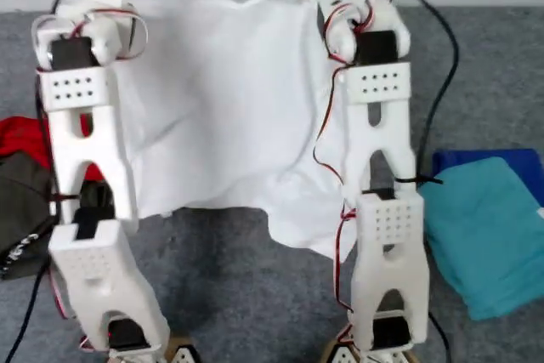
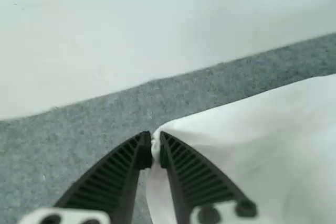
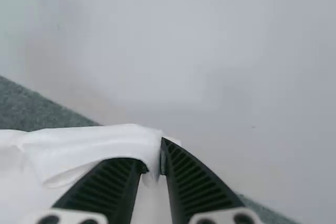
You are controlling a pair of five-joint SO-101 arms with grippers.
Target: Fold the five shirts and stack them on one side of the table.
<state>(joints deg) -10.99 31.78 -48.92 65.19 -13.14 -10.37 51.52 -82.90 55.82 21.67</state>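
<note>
A white shirt point(image 1: 221, 108) hangs held up over the grey table between my two arms, reaching to the far edge. At the far left my left gripper point(image 2: 151, 148) is shut on a corner of the white shirt point(image 2: 252, 145). My right gripper point(image 3: 153, 158) is shut on another edge of the white shirt point(image 3: 84, 145), close to the back wall at the far right of the cloth. In the high view the arms' own bodies hide both fingertips. A folded teal shirt point(image 1: 484, 227) lies on a blue one point(image 1: 476, 161) at the right side.
A heap of shirts, red point(image 1: 25, 138) and dark point(image 1: 21, 210), lies at the left edge. The pale back wall point(image 2: 157, 24) stands just behind the table's far edge. Bare grey table point(image 1: 229, 295) shows in front, between the arm bases.
</note>
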